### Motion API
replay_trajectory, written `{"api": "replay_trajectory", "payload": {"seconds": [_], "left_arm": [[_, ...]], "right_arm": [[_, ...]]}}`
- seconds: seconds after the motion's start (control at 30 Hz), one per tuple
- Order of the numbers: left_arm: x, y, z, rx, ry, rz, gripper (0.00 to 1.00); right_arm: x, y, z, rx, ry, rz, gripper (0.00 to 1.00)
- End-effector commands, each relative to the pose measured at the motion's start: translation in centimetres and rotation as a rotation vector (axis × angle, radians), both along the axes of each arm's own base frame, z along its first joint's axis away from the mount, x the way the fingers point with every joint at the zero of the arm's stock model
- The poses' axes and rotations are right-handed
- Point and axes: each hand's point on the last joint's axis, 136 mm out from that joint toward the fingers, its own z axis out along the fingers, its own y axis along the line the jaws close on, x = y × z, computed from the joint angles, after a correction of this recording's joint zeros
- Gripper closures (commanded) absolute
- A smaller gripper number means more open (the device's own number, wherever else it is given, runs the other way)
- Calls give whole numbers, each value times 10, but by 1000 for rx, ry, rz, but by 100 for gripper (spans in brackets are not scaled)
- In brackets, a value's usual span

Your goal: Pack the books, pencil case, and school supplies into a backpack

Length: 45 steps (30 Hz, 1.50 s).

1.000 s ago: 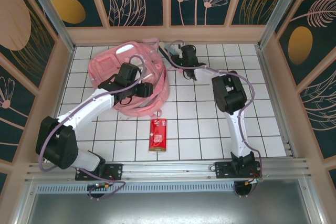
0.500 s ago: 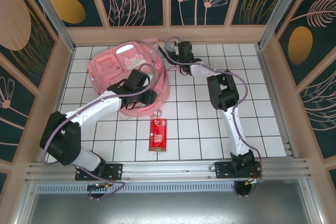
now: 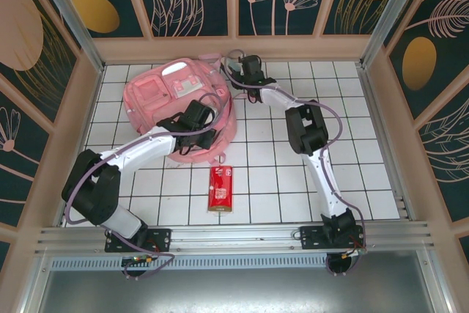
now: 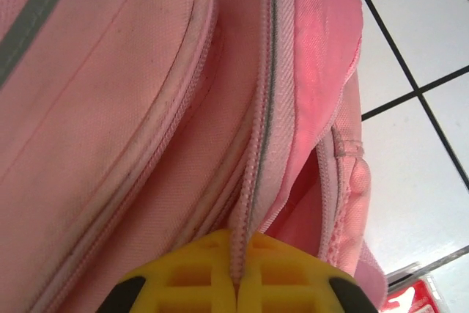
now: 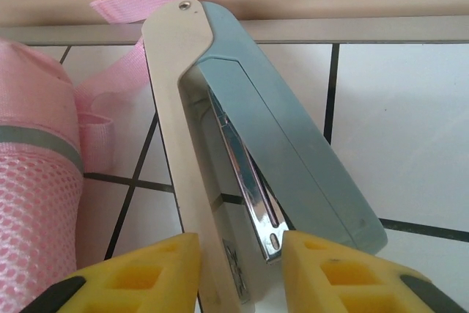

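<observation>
The pink backpack [image 3: 172,104] lies at the back left of the table, and it also shows in the left wrist view [image 4: 132,108]. My left gripper [image 3: 207,137] [image 4: 238,273] is shut on the backpack's zipper edge at its near right side, the zipper tape pinched between the yellow fingers. My right gripper [image 3: 242,72] [image 5: 238,269] is closing on the front end of the grey-and-teal stapler [image 5: 278,152], beside the backpack's top near the back wall. A flat red packet [image 3: 220,188] lies on the tiles nearer the front. The books and the pencil case are out of view.
A pink strap [image 5: 139,5] runs behind the stapler against the back wall. The backpack's mesh side [image 5: 37,203] is just left of the right gripper. White tiled table [image 3: 352,159] lies open to the right, with walls on three sides.
The left gripper has shut on the backpack's zipper edge after moving down. The right gripper has moved back and left toward the stapler.
</observation>
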Motion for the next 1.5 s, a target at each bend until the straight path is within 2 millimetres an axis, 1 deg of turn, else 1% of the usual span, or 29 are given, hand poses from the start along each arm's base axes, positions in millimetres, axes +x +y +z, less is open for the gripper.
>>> {"api": "replay_trajectory", "payload": {"seconds": [0.0,0.03,0.17,0.27,0.37,0.47,0.57,0.67,0.77,0.83,0.87,0.93,0.97,1.0,1.03,1.1,1.17,1.23,1.27,1.37,1.47], "left_arm": [[2,9,11,27,-34,31,100],[3,9,16,15,-47,36,100],[7,9,34,-13,-91,59,100],[11,10,46,-26,-118,80,100],[14,10,61,-50,-153,102,100],[19,14,79,-63,-195,131,100],[24,17,97,-77,-244,164,100],[30,19,115,-90,-288,192,100],[36,20,131,-101,-331,217,100],[41,21,142,-107,-364,231,100],[43,22,145,-108,-377,239,100],[47,24,153,-109,-403,257,100],[49,25,155,-109,-412,264,100],[50,26,157,-106,-421,271,100],[50,27,158,-108,-425,275,100],[50,27,159,-112,-430,280,100],[48,29,162,-126,-439,286,100],[46,30,165,-144,-456,288,100],[45,30,166,-150,-460,287,100],[43,28,166,-169,-460,275,100],[43,28,164,-170,-456,273,100]], "right_arm": [[-5,-4,-27,-105,47,-33,72],[-5,-6,-27,-115,45,-42,74],[-7,-8,-26,-156,38,-55,77],[-12,-9,-25,-166,38,-53,85],[-19,-14,-25,-168,49,-61,86],[-30,-21,-21,-163,57,-76,88],[-47,-31,-14,-143,64,-89,88],[-73,-43,-11,-115,83,-106,88],[-104,-59,-8,-87,105,-129,88],[-132,-69,-12,-67,132,-135,89],[-145,-73,-17,-67,149,-138,89],[-171,-80,-19,-65,163,-133,88],[-179,-86,-20,-73,166,-140,88],[-193,-82,-20,-91,165,-125,89],[-203,-84,-19,-113,163,-128,88],[-214,-85,-11,-125,152,-125,84],[-221,-84,-1,-123,138,-111,72],[-223,-82,11,-118,125,-90,59],[-222,-81,16,-117,121,-84,56],[-216,-79,25,-144,110,-77,55],[-209,-75,28,-166,107,-65,55]]}}
